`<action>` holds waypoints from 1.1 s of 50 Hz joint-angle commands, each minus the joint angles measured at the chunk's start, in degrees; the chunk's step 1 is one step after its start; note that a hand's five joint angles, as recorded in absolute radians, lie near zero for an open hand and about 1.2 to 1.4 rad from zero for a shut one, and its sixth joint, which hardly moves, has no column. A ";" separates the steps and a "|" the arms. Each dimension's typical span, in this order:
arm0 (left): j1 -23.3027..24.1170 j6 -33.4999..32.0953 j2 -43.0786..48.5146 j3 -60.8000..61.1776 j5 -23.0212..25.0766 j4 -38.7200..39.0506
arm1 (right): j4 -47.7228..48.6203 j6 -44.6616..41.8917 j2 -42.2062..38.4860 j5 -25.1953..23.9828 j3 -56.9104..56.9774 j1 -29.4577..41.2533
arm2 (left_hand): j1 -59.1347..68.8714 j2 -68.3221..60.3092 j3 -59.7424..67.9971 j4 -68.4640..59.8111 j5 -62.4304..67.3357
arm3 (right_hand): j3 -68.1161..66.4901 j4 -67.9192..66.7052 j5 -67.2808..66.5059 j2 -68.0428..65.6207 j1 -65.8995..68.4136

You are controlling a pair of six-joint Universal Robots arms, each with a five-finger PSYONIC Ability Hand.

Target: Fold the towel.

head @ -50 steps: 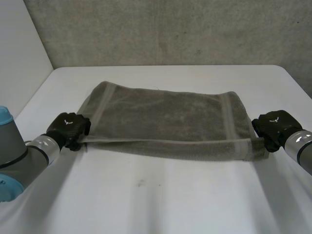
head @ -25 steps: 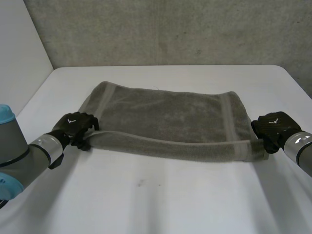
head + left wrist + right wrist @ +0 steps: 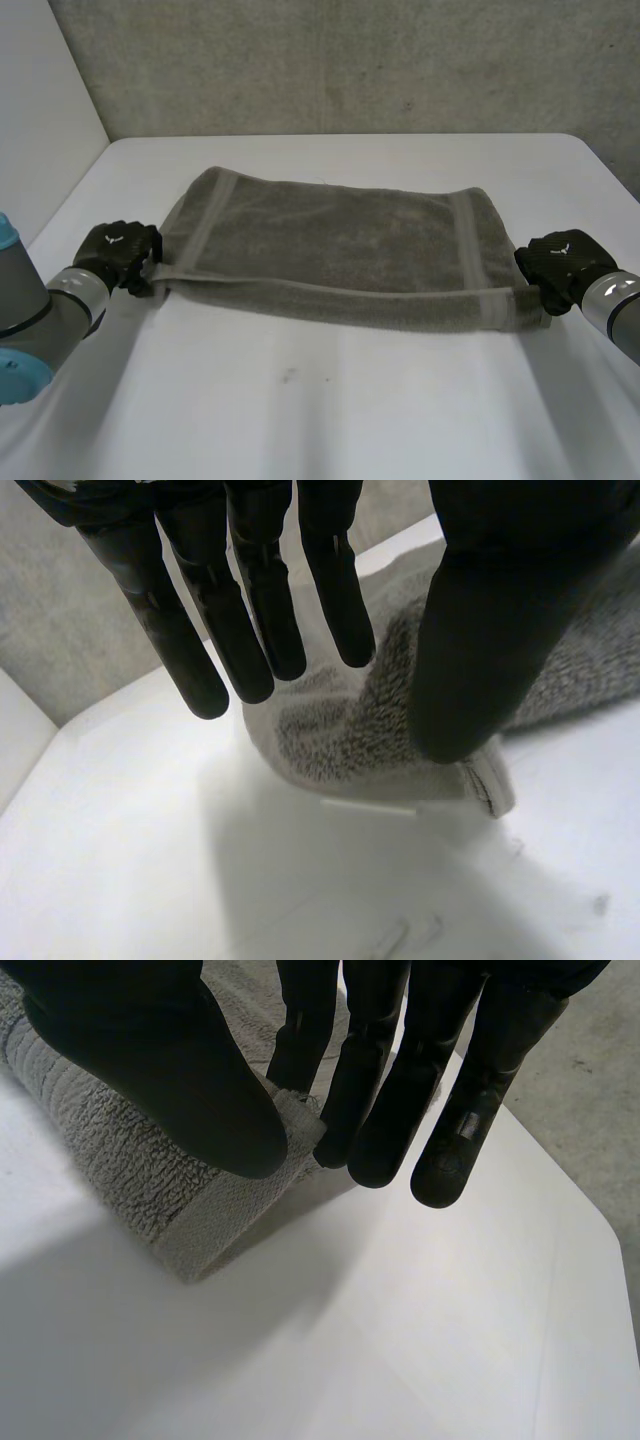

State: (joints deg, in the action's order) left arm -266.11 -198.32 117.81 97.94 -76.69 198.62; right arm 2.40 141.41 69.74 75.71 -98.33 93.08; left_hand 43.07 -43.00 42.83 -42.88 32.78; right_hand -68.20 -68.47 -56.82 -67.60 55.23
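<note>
Grey oblong terry towel (image 3: 330, 240): where does it lie for you?

On the white counter (image 3: 350, 410), its near edge doubled into a thick roll. Its long axis runs straight across, from one of my hands to the other.

And the hands?

My left hand (image 3: 115, 250) has the near left corner pinched between thumb and straight fingers (image 3: 250, 610). The cloth is bunched there and raised a touch off the counter. My right hand (image 3: 562, 262) grips the near right corner the same way, a scrap of hem nipped against the thumb.

Which hand is nearer the work?

Neither. Each sits at its own end of the near edge, and the body of the towel lies away from me, beyond both. I judge the next move carries that edge over toward the far one, so both hands must travel level or the fold goes crooked.
</note>
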 commanded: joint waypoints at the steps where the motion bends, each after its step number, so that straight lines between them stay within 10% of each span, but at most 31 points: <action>1: 0.51 -0.58 -2.50 2.25 0.93 -0.33 | -0.03 0.00 0.13 -0.03 -0.55 0.17 | 3.01 -3.07 3.24 -3.20 3.30 | -11.80 -11.53 -13.18 -12.40 24.77; 13: 1.74 0.82 -4.34 4.36 -1.88 -0.69 | 0.06 -0.09 0.04 0.05 -0.81 0.35 | -3.92 3.86 -3.69 3.73 -3.63 | -11.80 -11.53 -13.18 -12.40 24.77; 23: 2.88 5.74 -10.48 4.62 -16.55 -5.33 | 0.06 -0.35 -0.22 0.32 -1.08 1.14 | 1.27 -1.33 1.50 -1.46 1.56 | -11.80 -11.53 -13.18 -12.40 24.77; 55: 7.01 18.58 4.44 -9.34 -14.36 -11.67 | 0.15 -0.88 -1.01 0.41 -1.78 2.63 | -2.58 2.51 -2.34 2.38 -2.29 | -11.80 -11.53 -13.18 -12.40 24.77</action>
State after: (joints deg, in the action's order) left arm -260.14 -179.44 118.53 93.76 -90.83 187.05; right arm 2.55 140.53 68.95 76.11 -100.07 95.37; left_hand 36.16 -35.86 35.89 -35.85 25.81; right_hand -68.20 -68.47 -56.90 -67.60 55.23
